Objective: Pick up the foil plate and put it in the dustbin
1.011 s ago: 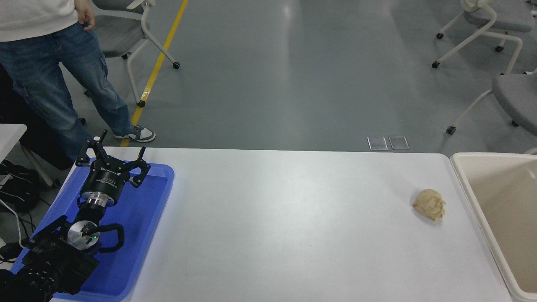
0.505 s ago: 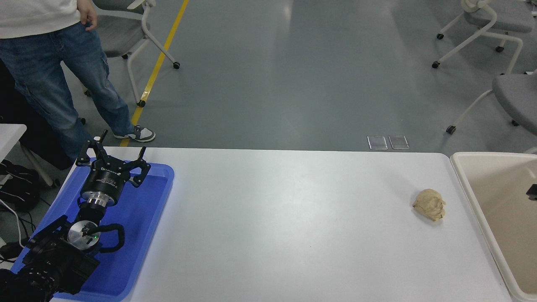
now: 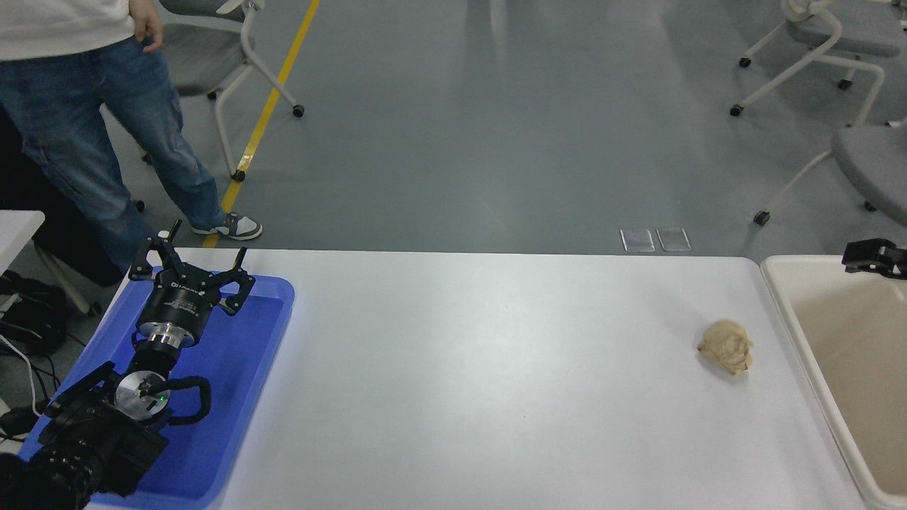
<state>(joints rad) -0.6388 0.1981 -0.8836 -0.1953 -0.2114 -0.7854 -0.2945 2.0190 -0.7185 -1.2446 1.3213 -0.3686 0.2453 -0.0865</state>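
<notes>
White table fills most of the view, floor beyond it. Dustbin stands at table's right end, beige w/ thick off-white rim, only partly in view; its visible inside shows bare walls. Person in jeans & white top stands at far left corner, by a grey chair. Blue tray lies at table's left end. Left arm parked over the tray, left gripper w/ fingers spread, pinching nothing. Right gripper only pokes in at right edge above the dustbin's far rim – can't tell if fingers spread or pressed. Small tan lump sits on table near the dustbin, apart from it. Foil plate can't be seen anywhere on table or tray.
</notes>
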